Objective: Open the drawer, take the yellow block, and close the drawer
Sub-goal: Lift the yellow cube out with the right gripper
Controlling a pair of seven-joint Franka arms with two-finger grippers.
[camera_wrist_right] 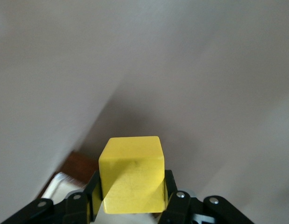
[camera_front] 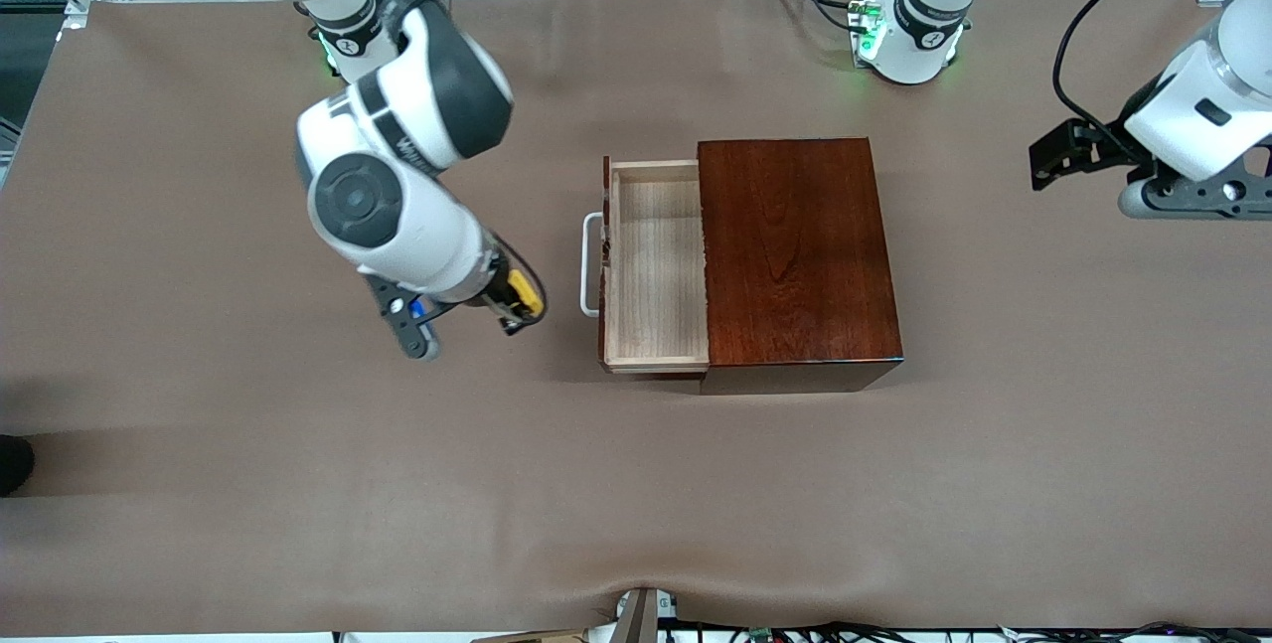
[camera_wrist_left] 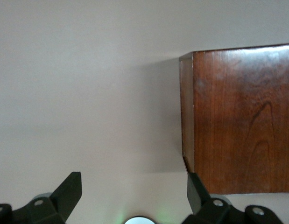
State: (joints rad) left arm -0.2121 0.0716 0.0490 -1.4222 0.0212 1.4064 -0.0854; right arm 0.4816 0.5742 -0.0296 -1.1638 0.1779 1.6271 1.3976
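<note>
The drawer (camera_front: 656, 265) stands pulled out of the dark reddish-brown box (camera_front: 800, 250), and the part of its pale-wood tray that shows is bare. Its white handle (camera_front: 590, 265) faces the right arm's end of the table. My right gripper (camera_front: 517, 310) is shut on the yellow block (camera_front: 526, 293) and holds it over the table just in front of the handle. In the right wrist view the block (camera_wrist_right: 131, 179) sits between the two fingers of the right gripper (camera_wrist_right: 131, 193). My left gripper (camera_front: 1065, 151) is open and empty and waits beside the box toward the left arm's end. In the left wrist view it (camera_wrist_left: 134, 191) shows spread, with the box (camera_wrist_left: 242, 116) in sight.
The brown table mat (camera_front: 298, 484) runs wide around the box. A corner of the drawer front (camera_wrist_right: 76, 169) shows past the block in the right wrist view. Cables lie along the table edge nearest the front camera (camera_front: 755, 631).
</note>
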